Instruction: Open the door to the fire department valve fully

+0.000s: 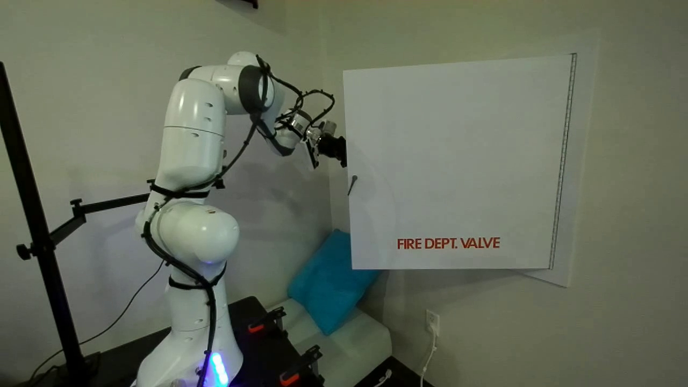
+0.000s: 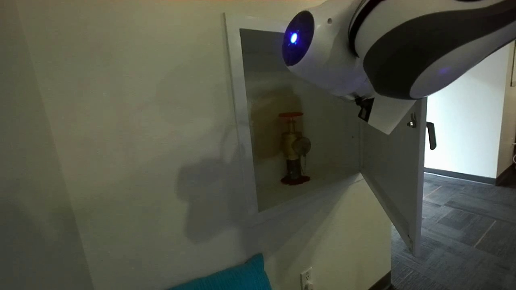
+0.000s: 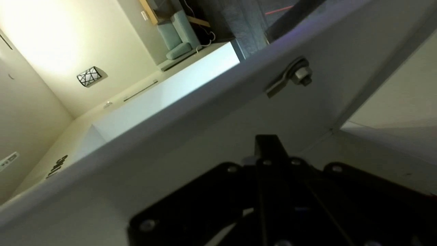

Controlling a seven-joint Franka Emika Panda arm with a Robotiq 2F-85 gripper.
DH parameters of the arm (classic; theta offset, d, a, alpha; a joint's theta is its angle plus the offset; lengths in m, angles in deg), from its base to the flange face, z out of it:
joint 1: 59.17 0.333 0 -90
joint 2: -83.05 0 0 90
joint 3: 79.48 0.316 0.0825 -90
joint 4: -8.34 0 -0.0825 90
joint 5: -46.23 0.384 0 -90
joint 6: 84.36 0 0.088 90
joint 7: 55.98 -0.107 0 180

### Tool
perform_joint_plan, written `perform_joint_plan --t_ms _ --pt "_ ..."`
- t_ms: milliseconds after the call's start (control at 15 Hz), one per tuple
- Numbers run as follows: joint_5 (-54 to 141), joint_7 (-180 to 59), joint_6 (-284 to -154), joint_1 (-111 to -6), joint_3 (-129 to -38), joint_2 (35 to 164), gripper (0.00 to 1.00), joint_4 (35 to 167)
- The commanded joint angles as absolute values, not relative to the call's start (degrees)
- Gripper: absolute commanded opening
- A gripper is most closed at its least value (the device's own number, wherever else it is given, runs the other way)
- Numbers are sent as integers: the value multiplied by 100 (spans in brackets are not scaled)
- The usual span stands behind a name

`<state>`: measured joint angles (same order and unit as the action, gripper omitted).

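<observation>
The white door (image 1: 457, 161) with red FIRE DEPT. VALVE lettering stands swung out from the wall, hinged along its right edge in an exterior view. Its inner face shows in an exterior view (image 2: 397, 161) and in the wrist view (image 3: 153, 164). The brass valve (image 2: 291, 147) with a red wheel stands inside the open cabinet. My gripper (image 3: 268, 145) is shut with nothing visible between its fingers. It is on the door's inner side, close to the inner face; I cannot tell whether it touches. In an exterior view the gripper (image 1: 342, 153) is partly hidden behind the door's free edge.
A black handle (image 1: 352, 184) is on the door's outer face, and a metal latch (image 3: 297, 73) on its inner face. The cabinet frame (image 2: 244, 121) surrounds the opening. A blue cushion (image 1: 336, 285) lies on a pale seat (image 1: 355, 338) below. A black stand (image 1: 37, 215) is behind the arm.
</observation>
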<state>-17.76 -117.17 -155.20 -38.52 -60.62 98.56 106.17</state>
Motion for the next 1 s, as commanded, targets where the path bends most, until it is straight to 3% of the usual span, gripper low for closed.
perform_joint_plan --t_ms 0,400,933 --pt "-1519 -11591 -15010 -3755 -6185 9927 0 10472" --pt "-988 -11620 -14671 -3849 -6240 9702 0 10786" --pt "-898 -12499 -15149 -4265 -6598 9126 0 11850"
